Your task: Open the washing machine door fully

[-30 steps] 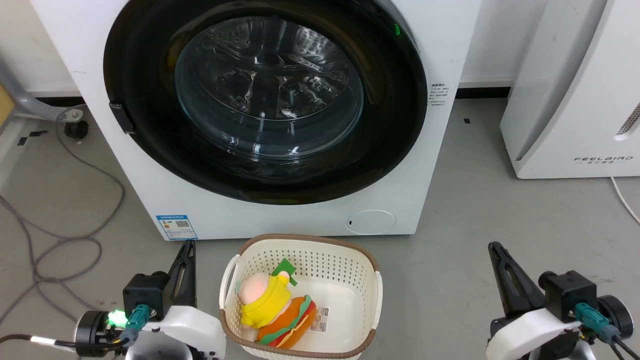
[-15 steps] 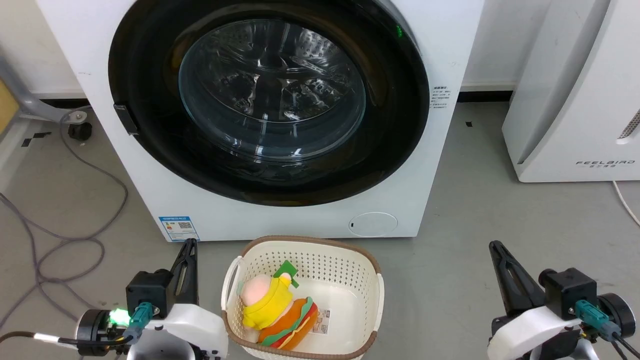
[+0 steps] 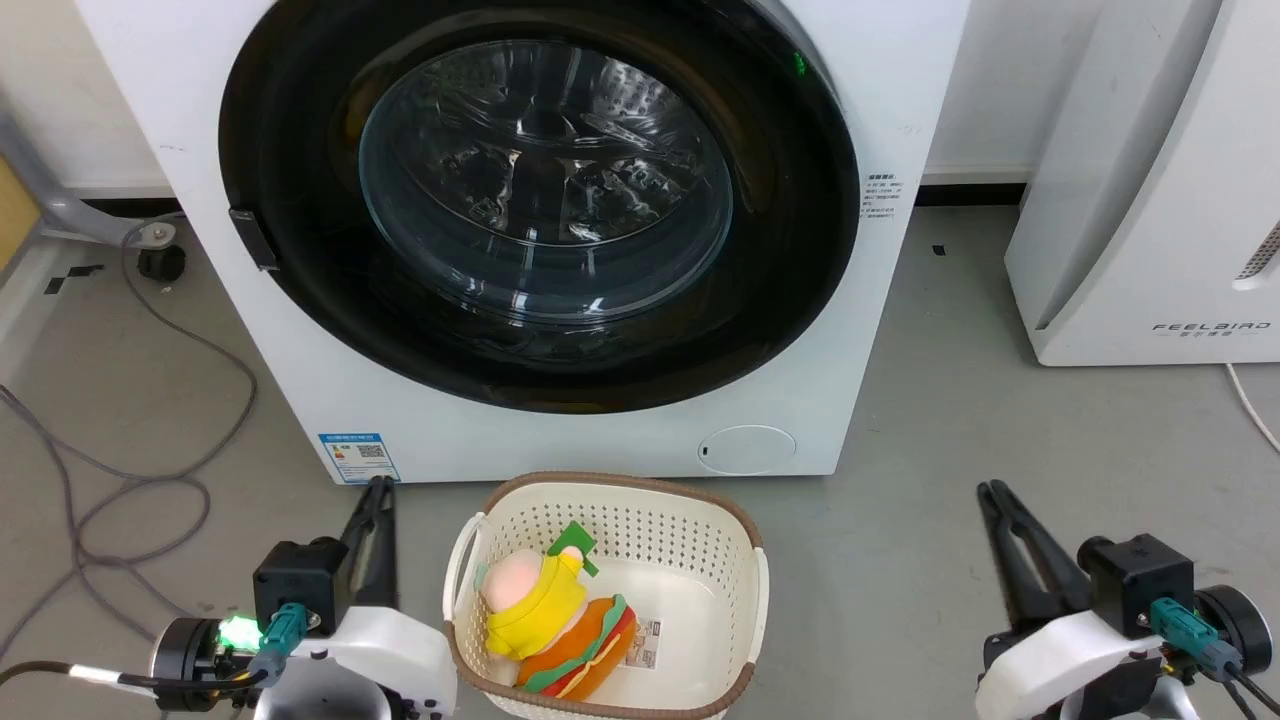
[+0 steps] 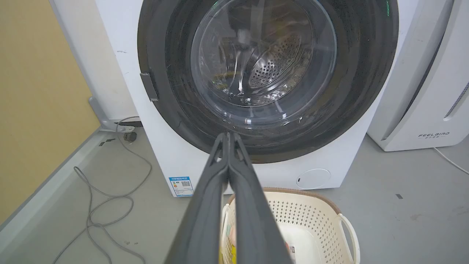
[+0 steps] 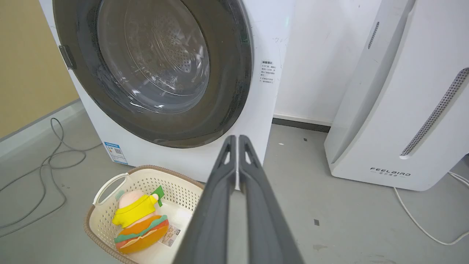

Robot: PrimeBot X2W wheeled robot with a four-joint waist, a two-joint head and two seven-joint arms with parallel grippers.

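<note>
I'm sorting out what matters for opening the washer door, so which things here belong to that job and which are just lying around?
For the job: washing machine door, closed; washing machine; left gripper and right gripper, both shut, empty, short of the door.

Lying about: cream laundry basket holding plush toys; white FEELBIRD appliance; grey cables.

The washing machine door [image 3: 540, 200], glossy black ring around a bulging clear glass centre, sits closed flush against the white washing machine [image 3: 900, 110], latch tab at its left edge.
</note>
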